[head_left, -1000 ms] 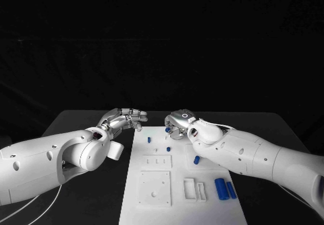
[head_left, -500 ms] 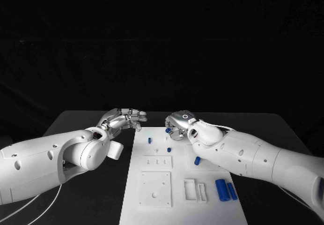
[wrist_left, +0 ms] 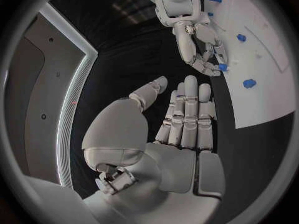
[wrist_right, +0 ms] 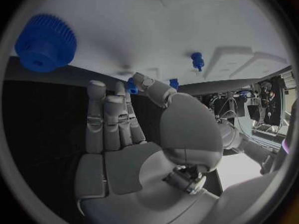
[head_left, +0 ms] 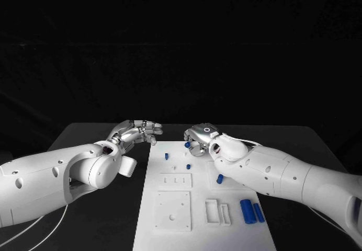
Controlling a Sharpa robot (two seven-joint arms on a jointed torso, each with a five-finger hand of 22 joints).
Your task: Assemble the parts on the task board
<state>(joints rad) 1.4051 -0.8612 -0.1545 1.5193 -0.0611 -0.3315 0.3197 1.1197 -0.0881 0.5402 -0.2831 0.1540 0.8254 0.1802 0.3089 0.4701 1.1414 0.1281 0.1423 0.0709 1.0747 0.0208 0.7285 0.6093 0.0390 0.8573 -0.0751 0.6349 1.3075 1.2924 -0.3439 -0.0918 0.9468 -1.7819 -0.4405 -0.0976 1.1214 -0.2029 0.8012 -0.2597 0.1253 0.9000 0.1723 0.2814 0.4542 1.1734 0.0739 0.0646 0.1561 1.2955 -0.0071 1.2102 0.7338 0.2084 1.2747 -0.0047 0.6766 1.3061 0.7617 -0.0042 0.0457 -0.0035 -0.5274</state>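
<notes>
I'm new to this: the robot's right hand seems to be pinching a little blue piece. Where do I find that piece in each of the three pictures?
Head view: the small blue part sits at the right hand's fingertips, over the task board's far end.
Left wrist view: the same part shows at the tips of the other arm's hand.
Right wrist view: it peeks out behind the fingertips.
Shared landmark: the white task board.

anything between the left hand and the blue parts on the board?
Nothing visible. The left hand hovers off the board's far left edge, fingers apart and holding nothing; only bare table lies between it and the nearest blue peg.
</notes>
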